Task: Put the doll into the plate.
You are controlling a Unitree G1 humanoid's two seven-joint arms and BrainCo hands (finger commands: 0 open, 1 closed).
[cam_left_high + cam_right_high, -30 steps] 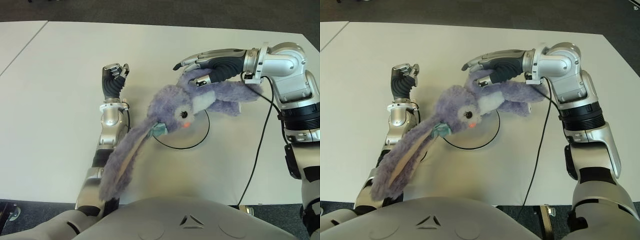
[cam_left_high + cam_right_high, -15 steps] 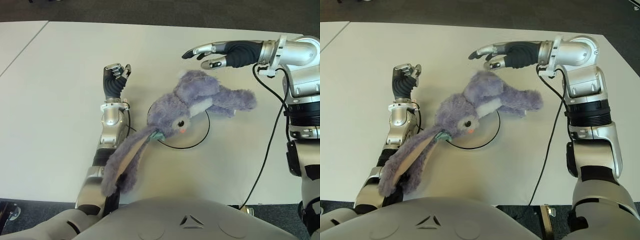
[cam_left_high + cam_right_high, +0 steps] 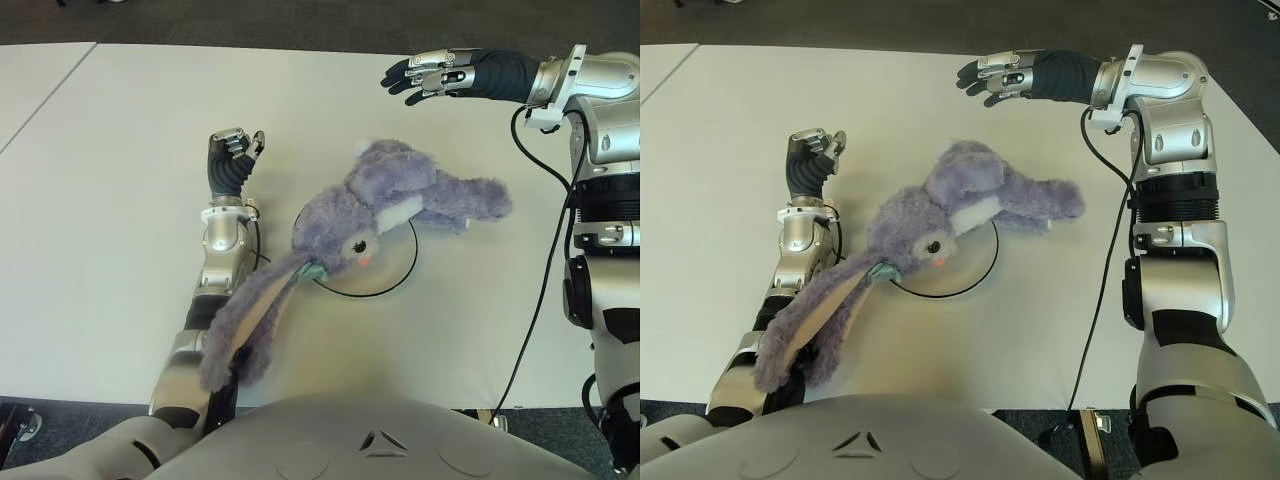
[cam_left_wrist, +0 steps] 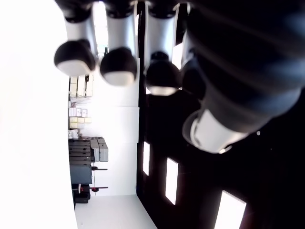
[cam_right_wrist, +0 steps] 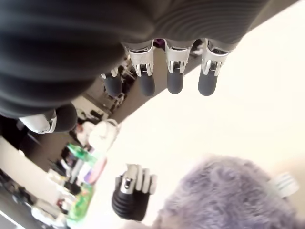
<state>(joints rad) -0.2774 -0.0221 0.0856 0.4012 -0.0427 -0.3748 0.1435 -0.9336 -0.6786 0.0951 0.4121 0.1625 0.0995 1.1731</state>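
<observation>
On the white counter (image 3: pixel 120 150), the purple plush rabbit doll (image 3: pixel 385 205) lies across the clear round plate (image 3: pixel 395 280), its head over the plate, its body stretching past the right rim and its long ears trailing over the robot's left forearm. The right hand (image 3: pixel 432 75) hangs above the counter beyond the doll, fingers loosely spread, holding nothing. The left hand (image 3: pixel 232 155) shows left of the doll, fingers curled, empty.
</observation>
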